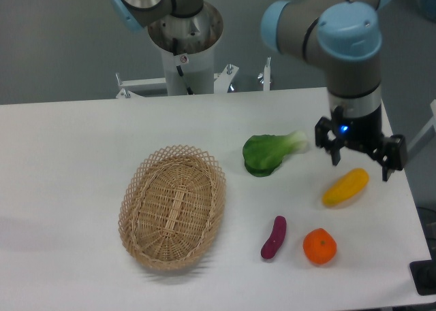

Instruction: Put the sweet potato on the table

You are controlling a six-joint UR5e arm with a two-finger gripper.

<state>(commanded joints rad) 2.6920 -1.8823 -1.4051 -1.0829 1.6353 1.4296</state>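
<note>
The wicker basket (172,207) sits empty on the left of the worktop (68,141). Right of it, the sweet potato (274,237) lies flat on the bare surface near the front, just beside the orange (319,246), so little looks likely to go wrong. The gripper (360,154) hangs over the yellow vegetable (345,187), jaws open and empty; a careless descent could knock it.

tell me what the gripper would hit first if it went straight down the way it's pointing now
Most likely the yellow vegetable, which lies just under the open gripper. Depth is unclear from this one view, so it might instead land on bare table beside it.
</note>
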